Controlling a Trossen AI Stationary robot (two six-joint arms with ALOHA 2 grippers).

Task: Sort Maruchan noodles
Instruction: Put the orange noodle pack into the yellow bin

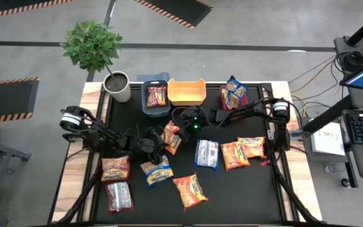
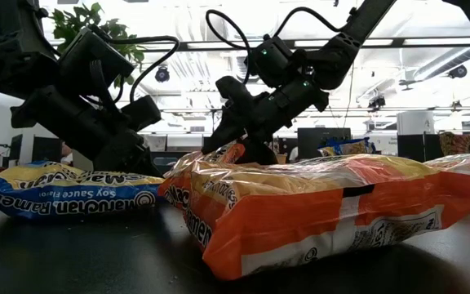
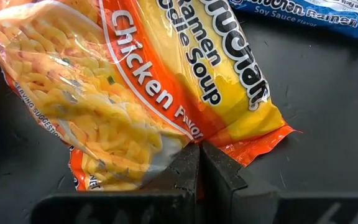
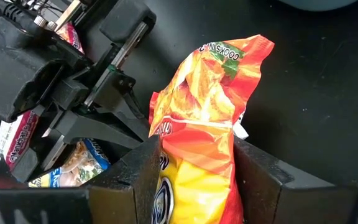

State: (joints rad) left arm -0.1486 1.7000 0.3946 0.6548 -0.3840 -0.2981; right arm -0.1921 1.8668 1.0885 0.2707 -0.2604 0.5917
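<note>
Handover of orange packet mid-table, both grippers on it

Table (image 1: 266, 195) is black, with Maruchan noodles scattered across the front half: orange, blue and dark red packets lying flat. Bins sit along the back edge. Blue bin (image 1: 145, 101) holds one orange packet; yellow bin (image 1: 186, 100) looks empty; red bin (image 1: 223, 99) carries a couple of blue-yellow packets stacked at its top.

Orange chicken packet (image 1: 171, 137) stands tilted near the table's middle, just in front of the blue and yellow bins. Right gripper (image 4: 194, 171) has its fingers either side of the packet body, pressed to the wrapper. Left gripper (image 3: 199, 163) is clamped tight on the packet's crimped corner seam, jaws meeting with no gap.

Judgement: this is a pass between arms or a two-arm lift. To do it well, the right fingers need firm hold on the thick noodle block, not just loose film, before the left lets go of the seam. Lift straight up, clear of the neighbouring blue packet (image 1: 156, 171), then carry to the bin matching the colour. Risk: crinkly wrapper slipping or tearing if both arms pull apart.
</note>
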